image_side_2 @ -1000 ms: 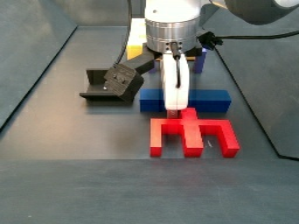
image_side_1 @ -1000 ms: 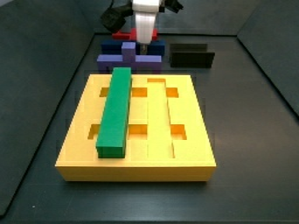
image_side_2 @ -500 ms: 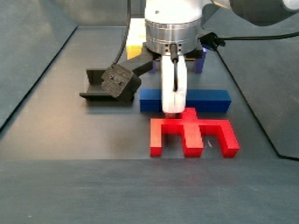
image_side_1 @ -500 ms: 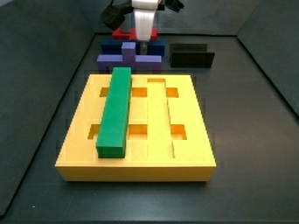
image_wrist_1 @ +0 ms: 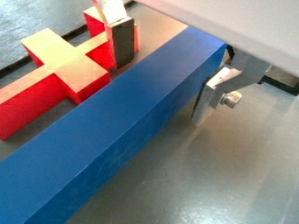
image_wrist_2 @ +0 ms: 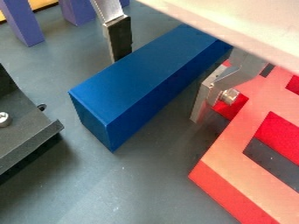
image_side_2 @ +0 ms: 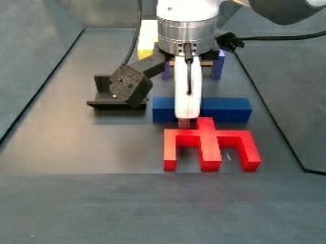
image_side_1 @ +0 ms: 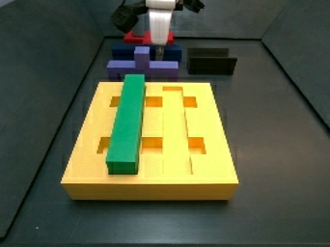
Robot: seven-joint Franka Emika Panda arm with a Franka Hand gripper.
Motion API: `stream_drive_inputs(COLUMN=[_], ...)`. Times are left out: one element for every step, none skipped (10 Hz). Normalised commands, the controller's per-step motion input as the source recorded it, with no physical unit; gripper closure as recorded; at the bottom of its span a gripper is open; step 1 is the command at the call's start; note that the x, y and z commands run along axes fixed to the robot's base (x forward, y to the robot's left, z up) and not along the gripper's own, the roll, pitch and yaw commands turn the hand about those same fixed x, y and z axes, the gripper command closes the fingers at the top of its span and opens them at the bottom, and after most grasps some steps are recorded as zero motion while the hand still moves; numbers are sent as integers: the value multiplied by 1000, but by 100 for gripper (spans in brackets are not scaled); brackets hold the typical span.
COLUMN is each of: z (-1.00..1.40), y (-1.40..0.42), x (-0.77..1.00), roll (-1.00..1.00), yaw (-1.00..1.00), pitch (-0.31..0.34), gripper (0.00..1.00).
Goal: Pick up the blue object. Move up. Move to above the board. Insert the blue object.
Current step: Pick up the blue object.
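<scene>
Gripper (image_side_2: 189, 112) stands low over the blue bar (image_side_2: 201, 109), which lies flat on the floor just behind the red piece (image_side_2: 209, 147), far from the board (image_side_1: 206, 178) at the opposite end of the floor. In both wrist views the fingers straddle the bar across its width: one silver plate with its dark pad (image_wrist_1: 121, 41) sits at the bar's far long side, next to the red piece (image_wrist_1: 52, 66) in one view, and the opposite plate (image_wrist_2: 218, 88) sits at the near side. The jaws are spread a little wider than the bar; whether the pads press on its faces cannot be told, and the bar rests on the floor. In a wrist view the bar (image_wrist_2: 146, 80) shows one square end and a clean top face, with the red piece (image_wrist_2: 260, 147) just beside the near plate and two purple legs (image_wrist_2: 28, 19) beyond the bar. In a side view the fixture (image_side_2: 122, 90) stands left of the bar, flat on the floor, near but not touching it. In a side view the board lies flat in the foreground with a green bar (image_side_1: 127, 123) seated lengthwise in its left groove, and the gripper (image_side_1: 158, 39) hangs behind the board over the blue bar, beyond a purple block (image_side_1: 141, 67), with a black holder (image_side_1: 211, 61) to the right of that block.
</scene>
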Motion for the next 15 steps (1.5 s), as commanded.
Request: stream_drive_inputs(z=[0,0,0,0,0,0,0,0,0,0,0,0,0,0,0], y=[0,0,0,0,0,0,0,0,0,0,0,0,0,0,0], x=[0,0,0,0,0,0,0,0,0,0,0,0,0,0,0], roll=[0,0,0,0,0,0,0,0,0,0,0,0,0,0,0], yaw=[0,0,0,0,0,0,0,0,0,0,0,0,0,0,0], pitch=[0,0,0,0,0,0,0,0,0,0,0,0,0,0,0], gripper=[0,100,100,100,100,100,100,100,100,100,100,100,100,100,100])
